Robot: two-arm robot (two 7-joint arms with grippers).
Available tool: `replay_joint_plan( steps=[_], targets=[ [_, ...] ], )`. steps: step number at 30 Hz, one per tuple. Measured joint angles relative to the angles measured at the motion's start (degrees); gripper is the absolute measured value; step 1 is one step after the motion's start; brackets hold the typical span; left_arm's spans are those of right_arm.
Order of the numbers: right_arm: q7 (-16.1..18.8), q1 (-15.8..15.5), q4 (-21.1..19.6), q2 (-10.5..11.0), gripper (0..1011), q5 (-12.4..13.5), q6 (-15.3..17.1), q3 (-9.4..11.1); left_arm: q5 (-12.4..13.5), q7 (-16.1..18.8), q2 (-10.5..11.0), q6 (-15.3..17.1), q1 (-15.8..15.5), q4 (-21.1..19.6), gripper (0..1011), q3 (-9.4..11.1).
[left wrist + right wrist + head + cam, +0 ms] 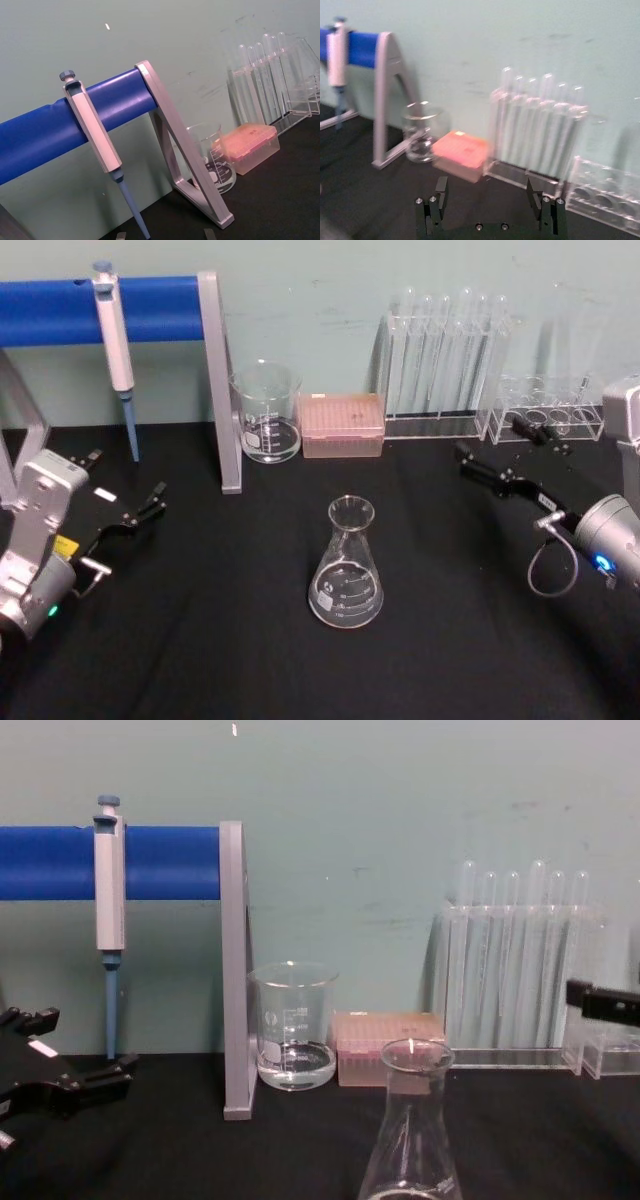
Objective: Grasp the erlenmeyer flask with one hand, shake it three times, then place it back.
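Head view gives me the whole layout: the erlenmeyer flask stands upright on the black table cloth, mid-table, its long axis vertical and its flared mouth pointing up, a little clear liquid in its wide conical base. My left gripper hovers well off to its left, fingers spread wide and holding nothing. My right gripper hovers far to the flask's right, near the clear test tube rack; its fingers stand parted and empty.

Left wrist view leaves the flask out and looks at the back row: a white-and-blue pipette hanging on the blue bar of a grey metal stand, the graduated glass beaker, and a pink-topped tip box.

Right wrist view shows my right gripper's two black fingers wide apart, with the beaker, tip box and tall round-topped test tubes beyond.

Chest view shows the flask's straight neck and sloping glass shoulders from the side, in front of the tip box.
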Motion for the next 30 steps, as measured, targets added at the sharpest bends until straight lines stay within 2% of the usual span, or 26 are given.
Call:
replay_joint_plan(
  steps=[4,11,17,30],
  targets=[
    [-4.46,-0.58,0.58,-2.51,1000,-2.56,-1.78,0.87,0.00,0.00,0.00,0.00,0.00,0.00,1001,0.00],
    [-8.35,-1.70,2.13,-5.08,1000,-5.08,-2.42,1.73,0.00,0.00,0.00,0.00,0.00,0.00,1001,0.00],
    [-8.63,-2.27,3.97,-6.35,1000,-5.50,-1.31,2.11,0.00,0.00,0.00,0.00,0.00,0.00,1001,0.00],
    [-6.55,-1.80,7.47,-8.09,1000,-6.64,0.62,2.42,0.00,0.00,0.00,0.00,0.00,0.00,1001,0.00]
  ],
)
